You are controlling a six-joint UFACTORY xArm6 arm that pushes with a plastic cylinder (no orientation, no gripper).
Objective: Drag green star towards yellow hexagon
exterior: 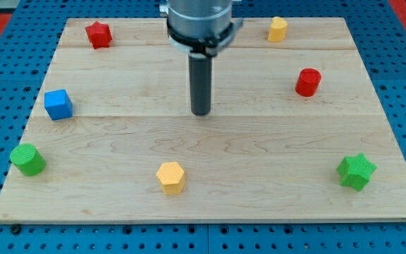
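Green star [357, 171] sits well to the view's right of and below my tip [200, 112], near the board's [259, 141] lower right corner. Yellow hexagon [170, 177] lies below my tip, slightly left, well apart from the star. My tip is a bare rod touching no block. Red cylinder [307, 82] stands to its right, blue cube [58, 104] far left.

Bright, even light, sharp focus throughout, with only faint, soft shadows.
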